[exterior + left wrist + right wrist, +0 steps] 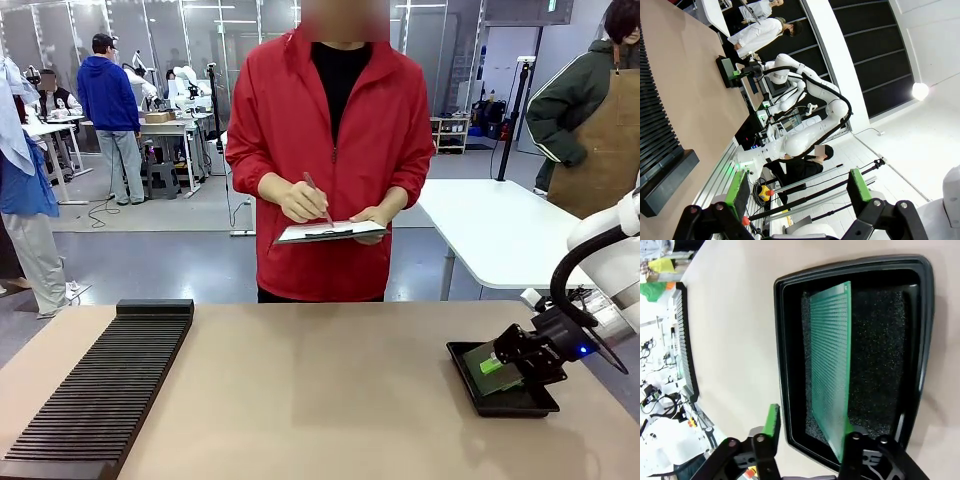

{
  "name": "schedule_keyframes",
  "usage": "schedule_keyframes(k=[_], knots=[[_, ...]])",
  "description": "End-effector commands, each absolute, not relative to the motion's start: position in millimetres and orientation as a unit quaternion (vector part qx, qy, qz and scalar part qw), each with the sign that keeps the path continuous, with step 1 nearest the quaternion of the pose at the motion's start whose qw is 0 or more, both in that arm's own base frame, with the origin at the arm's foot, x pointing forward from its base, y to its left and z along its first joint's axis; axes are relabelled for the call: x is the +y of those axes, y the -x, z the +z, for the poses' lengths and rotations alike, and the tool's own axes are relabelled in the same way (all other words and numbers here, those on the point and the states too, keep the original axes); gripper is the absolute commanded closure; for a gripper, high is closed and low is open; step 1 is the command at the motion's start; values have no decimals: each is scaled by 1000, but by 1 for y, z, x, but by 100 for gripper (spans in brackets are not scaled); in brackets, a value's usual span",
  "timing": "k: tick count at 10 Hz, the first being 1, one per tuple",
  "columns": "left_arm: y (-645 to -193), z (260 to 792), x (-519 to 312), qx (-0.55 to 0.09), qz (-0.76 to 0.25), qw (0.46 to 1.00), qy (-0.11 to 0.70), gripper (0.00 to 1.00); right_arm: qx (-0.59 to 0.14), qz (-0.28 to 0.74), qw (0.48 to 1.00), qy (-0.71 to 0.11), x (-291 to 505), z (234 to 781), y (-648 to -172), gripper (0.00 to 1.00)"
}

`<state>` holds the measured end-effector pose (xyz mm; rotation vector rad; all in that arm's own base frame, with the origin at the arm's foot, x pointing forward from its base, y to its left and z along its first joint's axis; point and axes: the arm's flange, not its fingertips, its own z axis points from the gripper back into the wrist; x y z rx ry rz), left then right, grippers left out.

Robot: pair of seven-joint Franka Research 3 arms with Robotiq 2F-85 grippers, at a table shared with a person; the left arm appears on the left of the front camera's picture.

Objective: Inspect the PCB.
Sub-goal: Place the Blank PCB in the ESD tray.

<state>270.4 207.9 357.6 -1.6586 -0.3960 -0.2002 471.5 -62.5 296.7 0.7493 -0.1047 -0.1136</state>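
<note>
Resting PCB (830,370) in tray (790,290)

1. Beyond my tan bench (330,400) I see a grey floor (170,255).
2. A white table (495,235) stands at far right.
3. Glass partitions (230,30) line the back, with cluttered workstations (170,130) at left.

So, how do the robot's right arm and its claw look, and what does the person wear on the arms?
The right arm has smooth white rounded shells with a black cable looping beside it. Its claw is black, with bright green pads on the fingers and a small blue light on the body. The person's sleeves are red, long, part of a zipped jacket.
</note>
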Motion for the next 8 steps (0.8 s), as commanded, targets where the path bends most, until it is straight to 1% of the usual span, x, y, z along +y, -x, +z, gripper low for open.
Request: schedule_keyframes(k=[1,3,4,5,7,8], knots=[[-270,358,211,-171,-89,657,729,0,-64,-83,939,-328,-50,320,-462,0],[-270,358,211,-171,-89,657,729,0,-79,-100,943,-306,-47,337,-456,0],[-270,358,211,-171,-89,657,729,0,-95,-112,947,-287,-47,343,-455,2],[-270,358,211,-171,-89,657,729,0,-102,-118,949,-274,-46,347,-454,0],[-270,358,211,-171,-89,657,729,0,-123,-126,950,-256,-43,362,-447,0],[-270,358,211,-171,-89,657,729,0,-124,-124,949,-263,-42,365,-447,0]])
